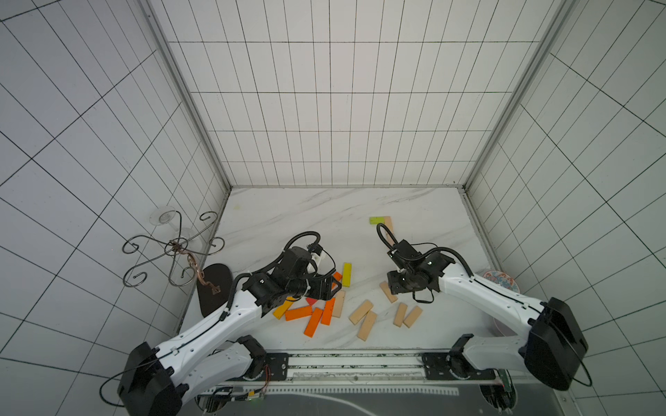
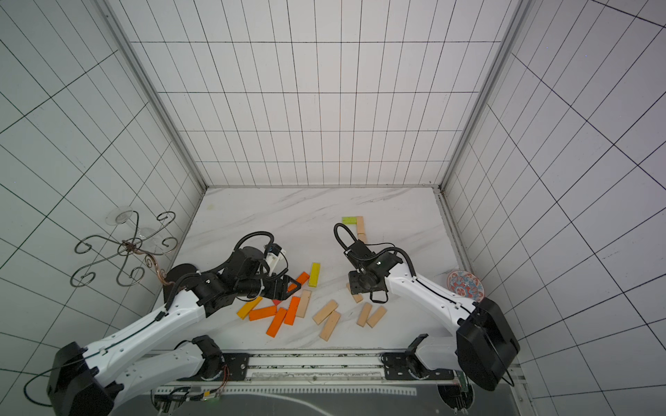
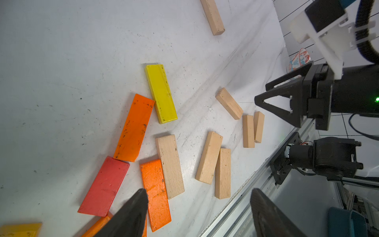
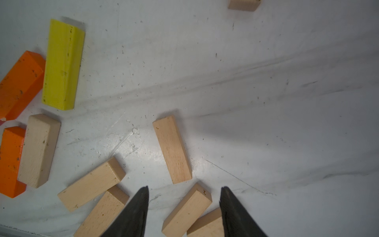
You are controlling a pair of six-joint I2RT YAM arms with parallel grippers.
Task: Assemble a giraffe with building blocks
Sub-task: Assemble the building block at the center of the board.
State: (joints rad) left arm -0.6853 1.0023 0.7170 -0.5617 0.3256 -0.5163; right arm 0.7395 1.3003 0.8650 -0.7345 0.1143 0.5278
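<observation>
While both arms reach in from the near edge and bend down over the table (image 1: pixel 306 212), your left gripper (image 3: pixel 199 191) hangs over the orange blocks (image 1: pixel 298 313). Its fingers are spread wide and empty. Your right gripper (image 4: pixel 184 187) points down over the pale wooden blocks (image 1: pixel 360 312). Its fingers stand apart and grasp nothing, and a plain block (image 4: pixel 186 211) shows in the gap below them. They do not touch it.

The red block (image 3: pixel 104 186) is almost wholly covered by the left gripper in both top views. At the far side, a green block (image 1: pixel 376 219) touches the end of a long pale block (image 1: pixel 388 224), forming a corner. The right arm's cable (image 1: pixel 382 234) crosses that block's near end. A yellow block (image 1: pixel 346 274) lies just beside an orange one.

A wire stand (image 1: pixel 173 248) sits off the table's left edge. A patterned plate (image 2: pixel 465 284) is partly hidden behind the right arm.
</observation>
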